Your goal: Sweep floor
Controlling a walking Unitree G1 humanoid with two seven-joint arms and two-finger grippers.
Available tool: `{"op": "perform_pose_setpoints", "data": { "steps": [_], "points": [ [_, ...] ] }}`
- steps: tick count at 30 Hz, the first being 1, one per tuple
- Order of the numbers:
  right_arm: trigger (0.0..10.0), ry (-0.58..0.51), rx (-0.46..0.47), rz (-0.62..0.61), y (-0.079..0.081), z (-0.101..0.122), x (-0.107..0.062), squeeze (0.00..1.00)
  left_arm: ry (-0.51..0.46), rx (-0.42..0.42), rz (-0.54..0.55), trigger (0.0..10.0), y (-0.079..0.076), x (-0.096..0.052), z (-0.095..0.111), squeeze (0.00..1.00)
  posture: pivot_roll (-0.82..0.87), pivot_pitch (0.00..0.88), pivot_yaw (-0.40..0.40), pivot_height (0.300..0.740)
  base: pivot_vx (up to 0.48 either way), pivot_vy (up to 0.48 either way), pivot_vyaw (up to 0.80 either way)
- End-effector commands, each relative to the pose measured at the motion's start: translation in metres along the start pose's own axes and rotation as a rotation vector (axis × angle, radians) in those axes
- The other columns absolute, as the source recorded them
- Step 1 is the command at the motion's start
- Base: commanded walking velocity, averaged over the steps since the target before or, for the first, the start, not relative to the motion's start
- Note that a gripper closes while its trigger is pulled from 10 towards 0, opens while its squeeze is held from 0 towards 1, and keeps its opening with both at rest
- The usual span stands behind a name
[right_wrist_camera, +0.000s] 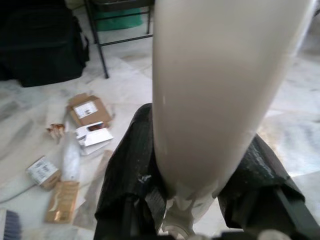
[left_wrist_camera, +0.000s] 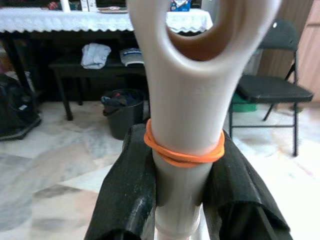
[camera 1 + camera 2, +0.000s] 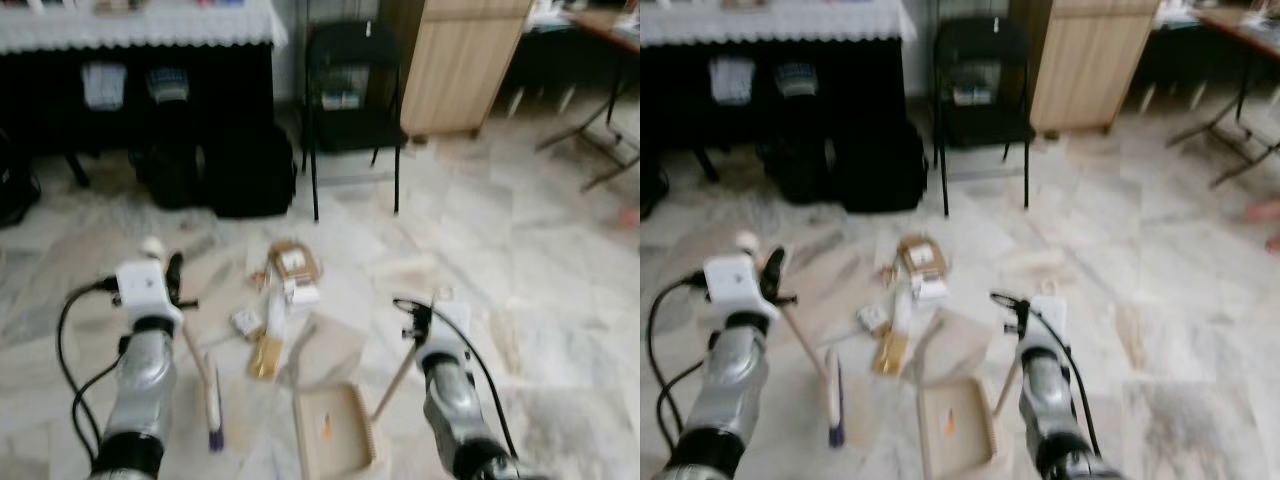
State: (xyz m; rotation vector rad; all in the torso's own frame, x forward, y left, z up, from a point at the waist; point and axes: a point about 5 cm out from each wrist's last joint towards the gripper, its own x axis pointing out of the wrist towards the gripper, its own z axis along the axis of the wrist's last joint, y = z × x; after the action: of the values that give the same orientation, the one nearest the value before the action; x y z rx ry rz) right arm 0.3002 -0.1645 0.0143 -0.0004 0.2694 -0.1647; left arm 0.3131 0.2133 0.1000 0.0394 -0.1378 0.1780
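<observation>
While the robot looks down at a marble-patterned floor (image 3: pixel 520 260), its left gripper (image 2: pixel 182 175) has its black fingers (image 2: pixel 127 200) clamped on the cream handle of a small broom (image 3: pixel 212 400), just below an orange rubber band (image 2: pixel 184 152) wound around the handle under its hanging loop. The handle slants down from that gripper to the broom head, which rests on the floor in front of the left arm with dark bristles at its near end. The right gripper (image 1: pixel 195 200) pinches the thick pale handle of a dustpan (image 3: pixel 335 428) between its fingers (image 1: pixel 127 175), and the handle runs down to the tan pan lying flat on the floor between the two arms, with a small orange scrap inside it. Just beyond the pan and broom lies a scatter of litter: a brown cardboard box (image 3: pixel 294 262) with a white label, a small white carton (image 3: pixel 301 292) beside it, a smaller labelled box (image 3: pixel 246 321), a gold-brown packet (image 3: pixel 265 357) and a clear wrapper. Farther back stand a black folding chair (image 3: pixel 350 110), a light wooden cabinet (image 3: pixel 455 65), dark bags (image 3: pixel 250 170) and a table (image 3: pixel 140 25) with a white lace-edged cloth.
</observation>
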Motion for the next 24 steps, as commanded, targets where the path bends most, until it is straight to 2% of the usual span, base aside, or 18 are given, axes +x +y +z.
{"op": "perform_pose_setpoints", "data": {
  "steps": [1, 24],
  "points": [
    [10.0, -0.034, 0.0, 0.009, 0.004, 0.0093, 0.0037, 0.0, -0.04, 0.011, 0.01, 10.0, 0.0049, 0.0028, 0.0069, 0.0, 0.04, 0.0, -0.061, 0.74, 0.0, 0.0, 0.0],
    [10.0, -0.031, -0.002, 0.004, 0.0029, 0.0084, 0.0034, 0.0, -0.032, 0.023, -0.026, 10.0, 0.0018, 0.0012, 0.0051, 0.0, 0.04, 0.002, -0.062, 0.74, 0.0, 0.0, 0.0]
  ]
}}
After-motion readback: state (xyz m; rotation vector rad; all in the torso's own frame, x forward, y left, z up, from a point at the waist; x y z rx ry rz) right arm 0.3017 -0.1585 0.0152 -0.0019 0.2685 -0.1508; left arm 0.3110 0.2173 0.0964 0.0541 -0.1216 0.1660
